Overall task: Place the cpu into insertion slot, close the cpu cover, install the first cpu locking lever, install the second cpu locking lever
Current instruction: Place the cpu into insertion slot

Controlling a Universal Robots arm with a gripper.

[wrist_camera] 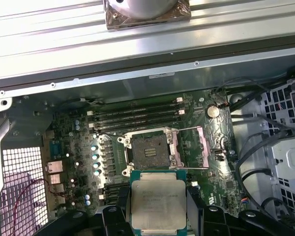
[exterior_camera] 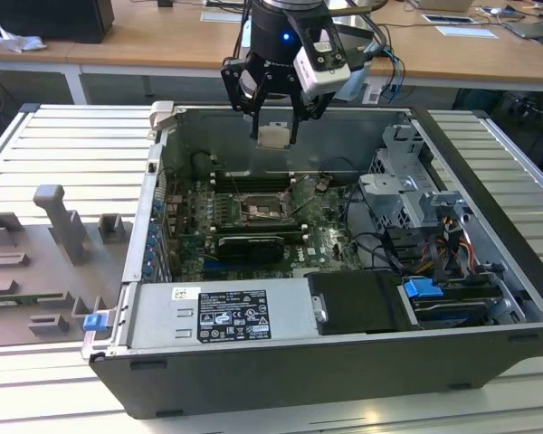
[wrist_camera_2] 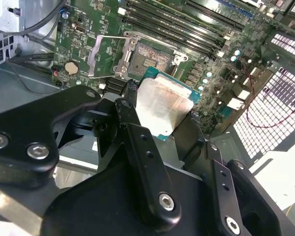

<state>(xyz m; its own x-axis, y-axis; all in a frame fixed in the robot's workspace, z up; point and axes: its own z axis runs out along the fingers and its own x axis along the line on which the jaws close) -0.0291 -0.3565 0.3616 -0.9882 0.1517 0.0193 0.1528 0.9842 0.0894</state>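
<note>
My gripper (exterior_camera: 274,140) hangs above the open computer case, shut on the cpu (exterior_camera: 273,135), a pale silvery square chip held flat between the two black fingers. In both wrist views the cpu (wrist_camera: 158,204) (wrist_camera_2: 163,104) sits high over the green board, a little off to one side of the insertion slot (wrist_camera: 150,150) (wrist_camera_2: 152,54). The insertion slot (exterior_camera: 258,210) is a dark square recess with nothing in it. The cpu cover (wrist_camera: 192,146) (wrist_camera_2: 104,55), a silvery frame plate, is swung open beside the slot.
Long black memory slots (wrist_camera: 135,115) run beside the socket toward the case's back wall. A black graphics card (exterior_camera: 251,246), the power supply (exterior_camera: 222,312) and a drive cage (exterior_camera: 407,194) with cables fill the case. A grey fixture plate (exterior_camera: 45,262) lies at the exterior view's left.
</note>
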